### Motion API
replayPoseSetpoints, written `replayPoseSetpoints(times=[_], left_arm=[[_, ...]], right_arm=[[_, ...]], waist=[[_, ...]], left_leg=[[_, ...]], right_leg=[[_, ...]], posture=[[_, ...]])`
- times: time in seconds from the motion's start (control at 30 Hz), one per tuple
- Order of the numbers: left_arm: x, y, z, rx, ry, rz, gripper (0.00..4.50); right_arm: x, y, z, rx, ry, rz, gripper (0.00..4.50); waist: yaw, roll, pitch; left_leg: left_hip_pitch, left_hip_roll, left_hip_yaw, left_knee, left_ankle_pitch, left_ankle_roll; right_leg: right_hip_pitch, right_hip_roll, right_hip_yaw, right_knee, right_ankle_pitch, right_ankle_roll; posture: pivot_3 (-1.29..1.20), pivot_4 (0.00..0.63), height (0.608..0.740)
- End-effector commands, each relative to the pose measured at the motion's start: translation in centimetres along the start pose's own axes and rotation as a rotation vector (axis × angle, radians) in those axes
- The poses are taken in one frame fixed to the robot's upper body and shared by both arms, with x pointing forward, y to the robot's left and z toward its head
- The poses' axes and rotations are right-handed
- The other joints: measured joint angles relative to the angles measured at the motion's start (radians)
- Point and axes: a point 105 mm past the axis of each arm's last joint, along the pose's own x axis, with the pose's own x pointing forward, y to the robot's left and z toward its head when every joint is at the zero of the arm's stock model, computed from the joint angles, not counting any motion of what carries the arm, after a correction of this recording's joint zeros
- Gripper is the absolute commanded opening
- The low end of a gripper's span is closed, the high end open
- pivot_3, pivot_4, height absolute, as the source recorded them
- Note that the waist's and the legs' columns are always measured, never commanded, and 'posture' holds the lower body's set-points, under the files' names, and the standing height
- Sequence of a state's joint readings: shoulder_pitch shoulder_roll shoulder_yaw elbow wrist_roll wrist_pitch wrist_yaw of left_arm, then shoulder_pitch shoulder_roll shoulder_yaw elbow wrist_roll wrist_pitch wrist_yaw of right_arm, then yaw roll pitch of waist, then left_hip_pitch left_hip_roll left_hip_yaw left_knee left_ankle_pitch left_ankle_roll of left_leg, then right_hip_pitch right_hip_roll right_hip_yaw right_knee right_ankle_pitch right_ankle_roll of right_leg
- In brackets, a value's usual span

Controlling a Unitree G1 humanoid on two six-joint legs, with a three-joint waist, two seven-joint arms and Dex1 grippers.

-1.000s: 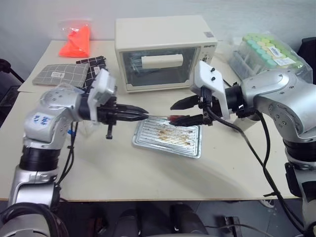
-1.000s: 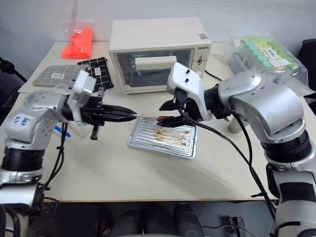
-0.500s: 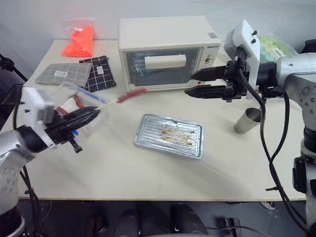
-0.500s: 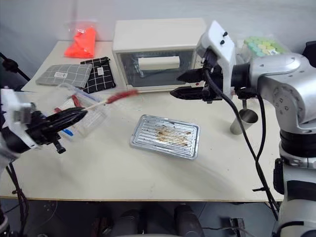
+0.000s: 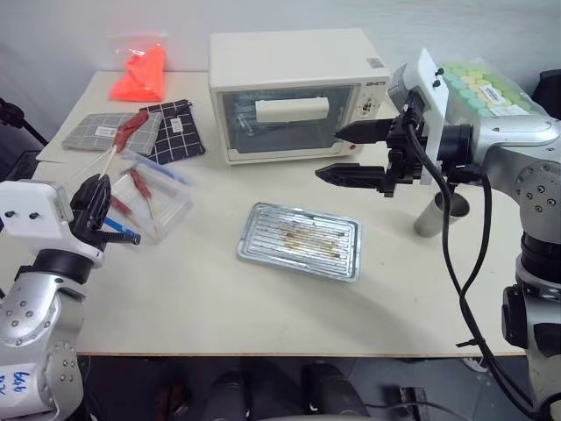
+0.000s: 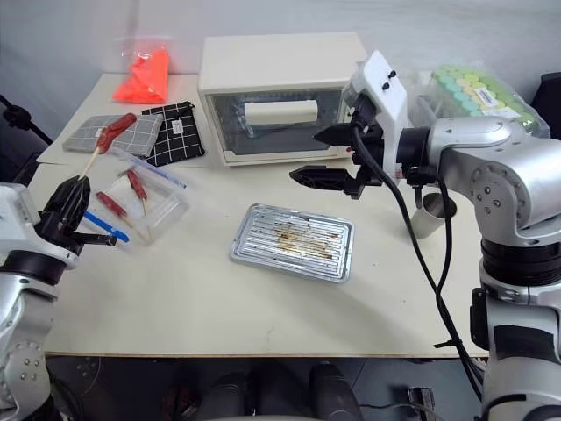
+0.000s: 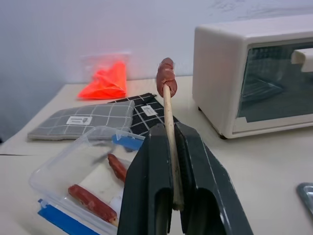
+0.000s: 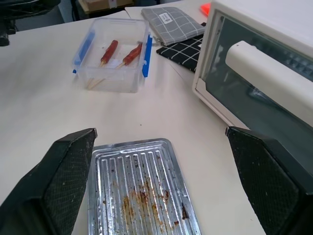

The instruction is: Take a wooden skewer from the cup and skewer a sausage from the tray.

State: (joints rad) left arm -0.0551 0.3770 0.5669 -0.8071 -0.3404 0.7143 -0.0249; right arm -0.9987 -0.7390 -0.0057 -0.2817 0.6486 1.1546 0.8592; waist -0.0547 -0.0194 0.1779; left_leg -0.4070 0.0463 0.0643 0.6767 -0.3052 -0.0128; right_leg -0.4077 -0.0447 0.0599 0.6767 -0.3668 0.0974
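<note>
Sausage (image 7: 166, 78) on wooden skewer (image 7: 171, 147) clamped in left gripper (image 7: 172, 147), left of tray (image 5: 301, 241), right gripper (image 5: 349, 153) spread wide, empty, above tray's far edge

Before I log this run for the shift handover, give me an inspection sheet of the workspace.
Surface: pale table, bare at the front.
Job's things: wooden skewer carrying the sausage; tray holds only grease stains; cup stands by the right arm.
Clutter: toaster oven, clear box with skewered sausages, two checked pouches, orange bag, bagged green-capped tubes.
Grippers: left gripper shut on the skewer over the box; right gripper open above the tray, holding nothing.
Cables: black cable hangs off the right arm.
Surroundings: grey wall behind the table.
</note>
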Motion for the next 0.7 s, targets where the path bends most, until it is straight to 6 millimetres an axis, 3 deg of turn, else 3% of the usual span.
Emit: replayPoseSetpoints(times=[0.03,0.2,0.4,0.43,0.7], left_arm=[[0.2,1.1,-1.0,0.011,0.019,0.150,0.00],[0.9,0.0,-3.2,-0.047,0.082,0.211,0.00],[4.2,-0.8,-6.0,-0.123,0.192,0.206,0.00],[4.5,-0.7,-6.1,-0.124,0.197,0.205,0.56],[4.9,0.5,-4.5,-0.145,0.147,0.180,2.22]], right_arm=[[-0.8,0.3,1.2,-0.060,-0.026,-0.010,4.42],[-1.3,0.7,1.8,-0.064,-0.032,0.006,4.42],[-1.9,1.9,2.7,-0.047,-0.066,0.053,4.47],[-1.9,2.0,2.7,-0.043,-0.068,0.052,4.50],[-2.1,1.7,1.9,-0.027,-0.067,0.020,4.50]], waist=[[0.001,0.000,0.000],[0.004,0.000,0.000],[0.019,-0.001,0.000],[0.018,-0.001,0.000],[0.025,-0.001,0.000]], left_leg=[[0.000,0.000,0.000,0.000,0.000,0.000],[0.000,0.000,0.000,0.000,0.000,0.000],[0.000,0.000,0.000,0.001,0.000,0.000],[0.000,0.000,0.001,0.001,-0.001,0.001],[-0.001,0.000,0.001,0.001,-0.001,0.000]], right_leg=[[0.000,0.000,0.000,0.000,0.000,0.000],[0.000,0.000,0.000,-0.001,0.000,0.000],[0.000,0.000,-0.001,-0.001,0.000,0.000],[0.000,0.000,0.000,-0.001,0.000,0.000],[0.000,0.000,0.000,-0.002,0.000,0.000]], posture=[[0.00,0.150,0.740],[0.00,0.150,0.740],[0.00,0.150,0.740],[0.00,0.150,0.740],[0.00,0.150,0.740]])
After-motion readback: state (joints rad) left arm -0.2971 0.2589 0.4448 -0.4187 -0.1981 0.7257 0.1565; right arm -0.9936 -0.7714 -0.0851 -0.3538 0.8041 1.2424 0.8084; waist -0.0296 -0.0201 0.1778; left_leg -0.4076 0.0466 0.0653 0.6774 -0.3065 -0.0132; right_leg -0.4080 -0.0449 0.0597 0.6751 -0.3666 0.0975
